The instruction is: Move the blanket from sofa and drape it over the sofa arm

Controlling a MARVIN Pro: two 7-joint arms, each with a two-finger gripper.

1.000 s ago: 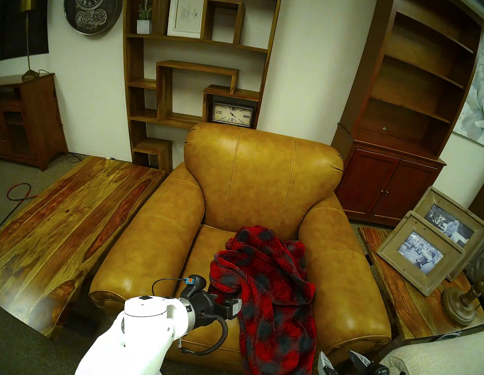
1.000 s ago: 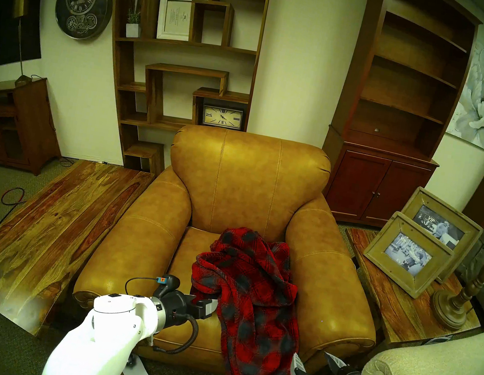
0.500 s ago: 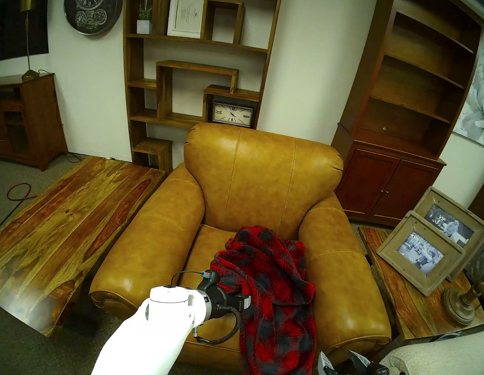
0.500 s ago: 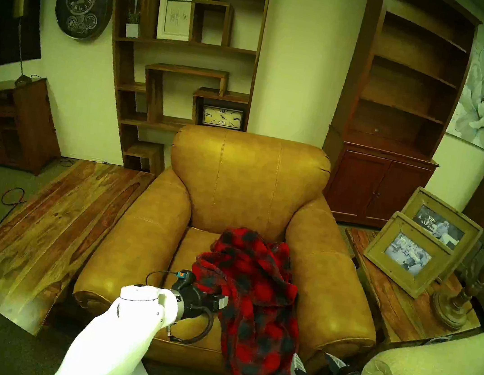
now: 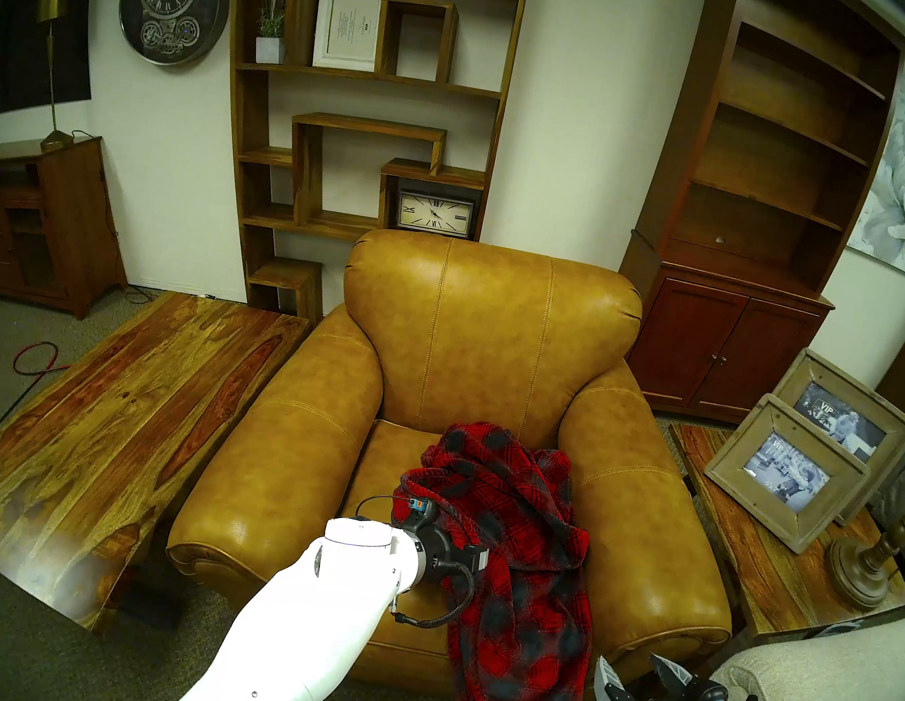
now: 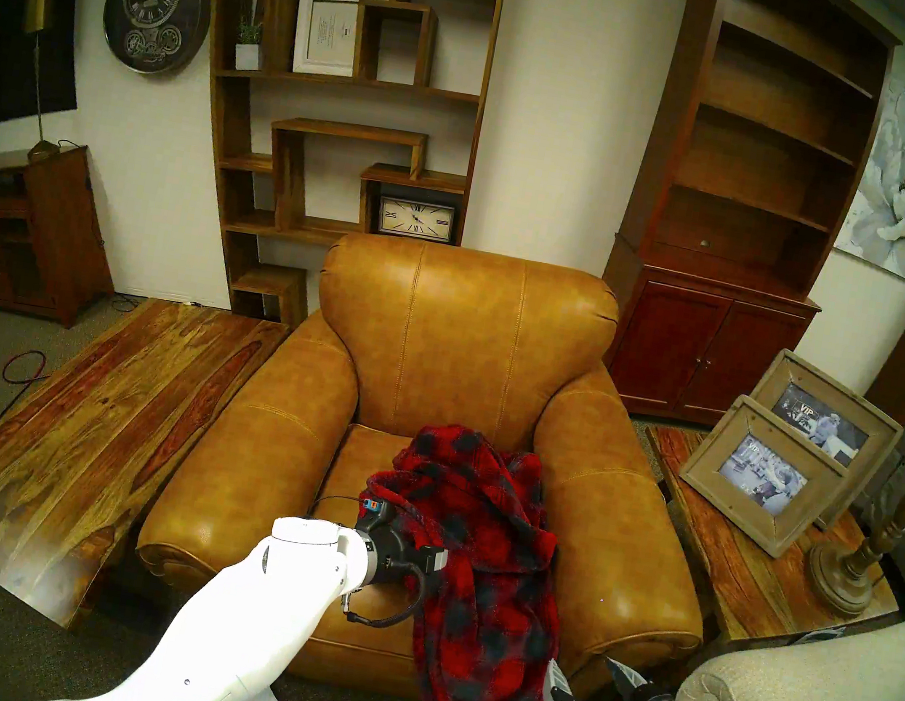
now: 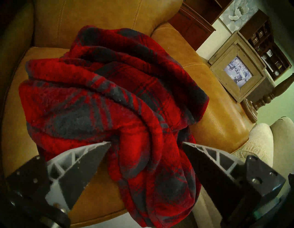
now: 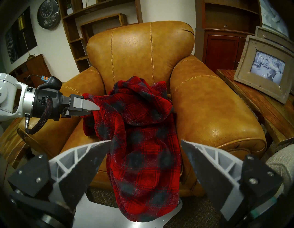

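Observation:
The red and dark plaid blanket (image 5: pixel 516 528) (image 6: pixel 486 529) lies bunched on the right half of the tan leather sofa (image 5: pixel 486 346) seat, one end hanging over the front edge. My left gripper (image 5: pixel 482 558) (image 7: pixel 146 142) (image 8: pixel 95 109) is just short of the blanket's left side. It is open, and the folds lie beyond its fingertips (image 7: pixel 89 159). The sofa arm (image 5: pixel 279 461) on the left is bare. My right gripper (image 5: pixel 636 668) (image 8: pixel 145 140) hangs open low by the sofa's front right corner, apart from the hanging blanket (image 8: pixel 143 175).
A long wooden coffee table (image 5: pixel 118 436) stands close to the left sofa arm. On the right, a side table (image 5: pixel 748 553) carries two picture frames (image 5: pixel 791 471) and a lamp base (image 5: pixel 859 565). A cream fabric seat (image 5: pixel 828 684) is beside my right arm. Bookcases stand behind.
My left arm has pushed forward and to the right, bringing its open gripper down and closer to the blanket's folds. The right arm and the blanket have stayed put.

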